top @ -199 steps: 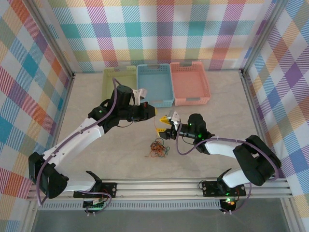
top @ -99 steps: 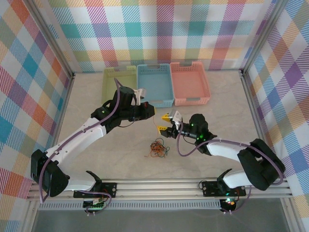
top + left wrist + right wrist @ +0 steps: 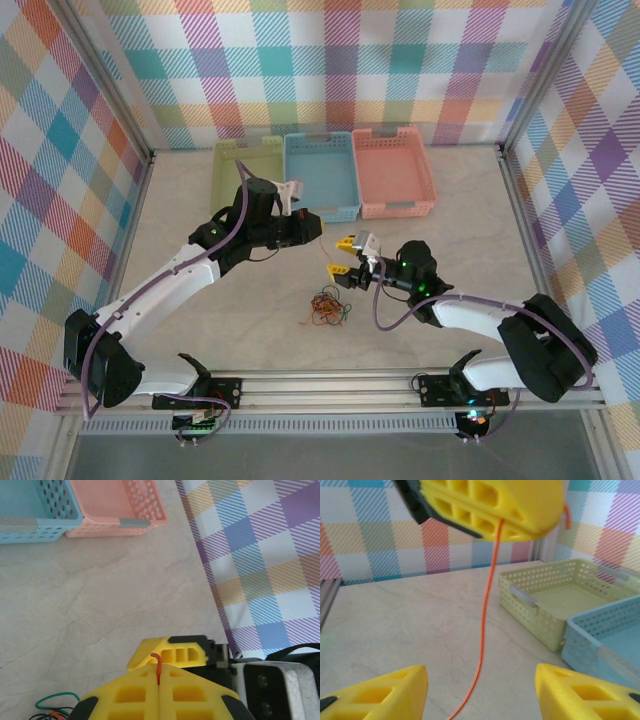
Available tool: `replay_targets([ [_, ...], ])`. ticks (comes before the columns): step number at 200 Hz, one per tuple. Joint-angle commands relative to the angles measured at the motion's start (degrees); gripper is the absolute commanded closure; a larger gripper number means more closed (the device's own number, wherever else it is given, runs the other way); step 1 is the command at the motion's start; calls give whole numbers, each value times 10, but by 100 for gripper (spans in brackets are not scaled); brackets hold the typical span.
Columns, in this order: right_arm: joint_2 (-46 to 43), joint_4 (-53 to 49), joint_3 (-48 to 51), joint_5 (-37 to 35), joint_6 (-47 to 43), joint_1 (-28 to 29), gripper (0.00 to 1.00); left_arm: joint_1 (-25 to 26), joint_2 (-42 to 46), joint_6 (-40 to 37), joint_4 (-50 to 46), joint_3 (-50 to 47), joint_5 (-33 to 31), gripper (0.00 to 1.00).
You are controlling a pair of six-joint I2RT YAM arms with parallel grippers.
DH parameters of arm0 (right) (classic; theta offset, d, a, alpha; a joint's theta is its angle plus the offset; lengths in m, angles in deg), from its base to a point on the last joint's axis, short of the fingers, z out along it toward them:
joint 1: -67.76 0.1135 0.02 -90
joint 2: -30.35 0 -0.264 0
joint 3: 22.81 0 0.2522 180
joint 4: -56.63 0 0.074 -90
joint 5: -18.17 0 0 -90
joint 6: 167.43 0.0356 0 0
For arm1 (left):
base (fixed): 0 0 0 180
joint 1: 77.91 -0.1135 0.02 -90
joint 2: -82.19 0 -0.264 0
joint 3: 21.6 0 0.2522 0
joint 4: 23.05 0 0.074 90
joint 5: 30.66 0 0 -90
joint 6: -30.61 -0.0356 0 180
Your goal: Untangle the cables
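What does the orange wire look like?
The orange wire is thin and smooth, like plastic-coated cord. The left end effector is shut on it near the top, and a tiny curved tip pokes out past the grip. From there the wire hangs down almost straight. It passes through the gap of the open right end effector and touches neither side. Its lower part bends away toward the tangle on the table.

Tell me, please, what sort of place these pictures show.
Probably a robot test cell in a lab: plaid walls on an aluminium frame, a left arm and right arm bolted at the table edge, plus a green basket, a blue basket and a pink basket.
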Motion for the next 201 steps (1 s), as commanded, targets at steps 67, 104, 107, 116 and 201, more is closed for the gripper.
replay_targets([
  [67, 57, -22, -42, 65, -25, 38, 41, 10, 2, 18, 45, -5, 45, 100],
  [104, 57, -60, -52, 48, -47, 45, 47, 17, 14, 15, 28, 10, 53, 100],
  [107, 57, -58, -51, 45, -47, 45, 48, 18, 17, 15, 27, 11, 54, 100],
  [116, 56, -59, -51, 42, -48, 45, 50, 19, 21, 16, 22, 14, 53, 100],
  [201, 72, -103, -74, 34, -43, 48, 67, 34, 61, 51, -2, 81, 62, 100],
])
